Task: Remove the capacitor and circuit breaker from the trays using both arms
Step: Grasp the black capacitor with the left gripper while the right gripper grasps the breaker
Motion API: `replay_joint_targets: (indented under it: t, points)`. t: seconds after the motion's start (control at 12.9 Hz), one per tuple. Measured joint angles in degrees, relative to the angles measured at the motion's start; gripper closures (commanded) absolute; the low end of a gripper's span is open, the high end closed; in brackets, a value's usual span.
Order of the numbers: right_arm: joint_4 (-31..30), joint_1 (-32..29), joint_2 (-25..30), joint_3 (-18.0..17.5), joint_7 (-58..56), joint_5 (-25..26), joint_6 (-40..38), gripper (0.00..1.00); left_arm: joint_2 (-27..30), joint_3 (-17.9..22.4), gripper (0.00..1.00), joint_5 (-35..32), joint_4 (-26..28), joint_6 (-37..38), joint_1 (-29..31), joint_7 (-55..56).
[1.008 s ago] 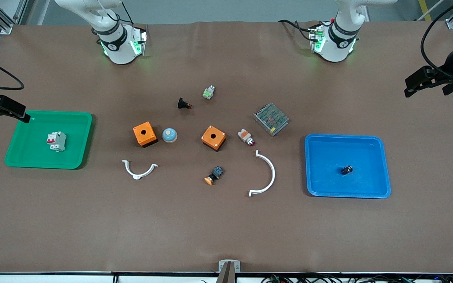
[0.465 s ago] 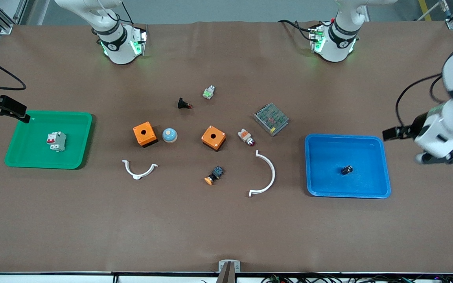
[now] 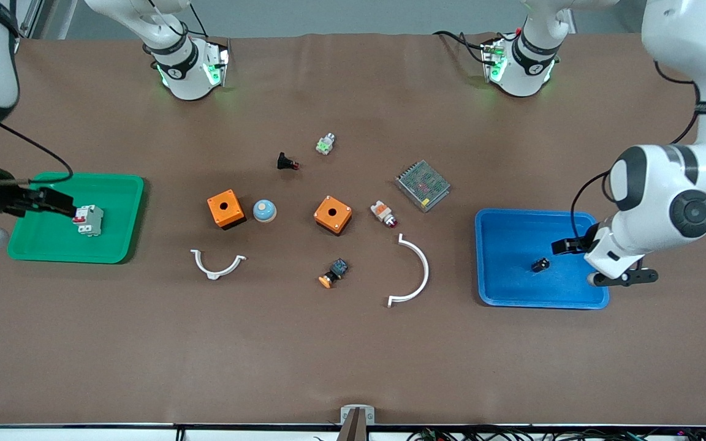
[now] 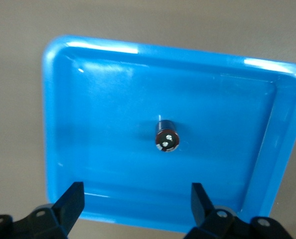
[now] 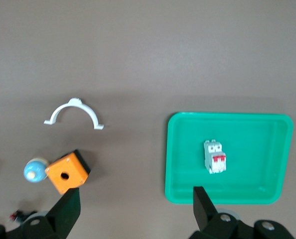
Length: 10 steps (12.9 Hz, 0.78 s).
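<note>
The capacitor (image 3: 540, 264), a tiny black cylinder with a pale end, lies in the blue tray (image 3: 512, 294) at the left arm's end of the table. It also shows in the left wrist view (image 4: 166, 138). My left gripper (image 3: 565, 246) is open and empty over that tray (image 4: 63, 99), beside the capacitor. The breaker (image 3: 87, 220), white-grey with red levers, lies in the green tray (image 3: 53, 251) at the right arm's end. It also shows in the right wrist view (image 5: 215, 156). My right gripper (image 3: 53, 202) is open and empty over the green tray (image 5: 188, 189), beside the breaker.
Between the trays lie two orange boxes (image 3: 225, 209) (image 3: 333, 214), a blue dome (image 3: 264, 211), two white arcs (image 3: 217, 264) (image 3: 414, 272), a metal mesh box (image 3: 422, 185), a white-and-orange part (image 3: 383, 213), a black red-tipped part (image 3: 287, 162) and an orange-capped button (image 3: 333, 273).
Both arms have swung in from the table's ends. The left gripper has come over the blue tray, the right gripper over the green tray. The capacitor and breaker have not moved.
</note>
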<state>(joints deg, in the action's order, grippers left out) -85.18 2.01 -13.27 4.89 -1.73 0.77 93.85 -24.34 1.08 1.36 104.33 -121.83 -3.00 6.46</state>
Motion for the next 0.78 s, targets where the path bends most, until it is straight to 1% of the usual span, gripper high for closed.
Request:
replay_joint_targets:
  t: [0.16, 0.39, 0.54, 0.62, 0.78]
  points:
    - [-0.17, -0.79, -3.05, 0.36, 0.00, 0.41, 1.38, 0.00, -2.99, -0.14, 0.13, 2.62, 0.24, -2.75, -0.02, 0.00]
    - [-1.74, -4.43, -7.34, 0.88, -2.80, 1.48, 4.44, 0.00, -6.01, -0.64, 0.17, 3.20, 0.29, -6.96, -0.26, 0.04]
    - [-5.41, -7.09, -8.43, 1.02, -4.09, 1.96, 6.77, 0.00, -7.88, -0.88, 0.25, 3.21, 0.35, -9.96, -0.29, 0.07]
    - [-7.40, -8.45, -8.50, 1.08, -4.73, 2.03, 7.21, 0.00, -8.72, -0.90, 0.31, 3.22, 0.36, -10.85, -0.30, 0.07]
    - [-11.18, -11.87, -8.50, 1.15, -7.69, 2.12, 9.18, 0.00, -9.99, -0.90, 0.38, 3.22, 0.37, -11.79, -0.30, 0.08]
